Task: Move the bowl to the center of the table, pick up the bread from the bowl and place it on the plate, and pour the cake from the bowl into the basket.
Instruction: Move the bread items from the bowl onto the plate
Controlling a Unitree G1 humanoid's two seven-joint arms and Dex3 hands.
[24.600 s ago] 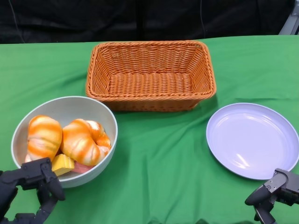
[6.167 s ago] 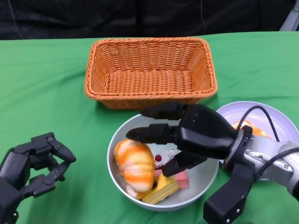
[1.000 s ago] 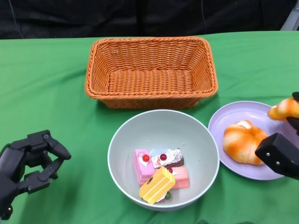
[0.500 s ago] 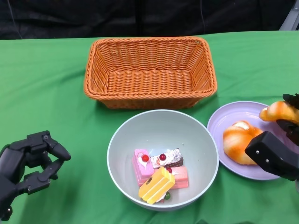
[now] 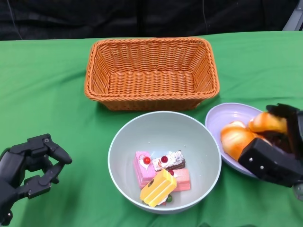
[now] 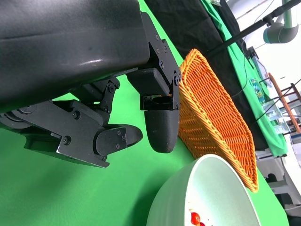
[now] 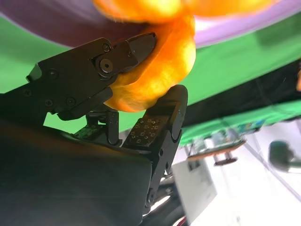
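The grey bowl (image 5: 120, 142) stands in the middle of the table and holds several cake pieces: a pink one (image 5: 141, 170), a chocolate one with a cherry (image 5: 171, 160) and a yellow one (image 5: 158, 187). On the lilac plate (image 5: 222, 116) at the right lies one orange bread (image 5: 234, 139). My right hand (image 5: 277, 153) grips a second bread (image 5: 266, 122) just over the plate, beside the first. In the right wrist view the fingers (image 7: 160, 127) clamp that bread (image 7: 160, 61). My left hand (image 5: 28, 165) hovers at the lower left, fingers loosely apart, holding nothing.
An orange wicker basket (image 5: 151, 97) stands behind the bowl with nothing in it; it shows too in the left wrist view, as the basket (image 6: 211, 117) beyond the bowl (image 6: 207, 188). Green cloth covers the table. A dark backdrop lies behind the far edge.
My right hand has carried the second bread left and down, from the plate's far right edge to beside the first bread. The left hand has stayed put.
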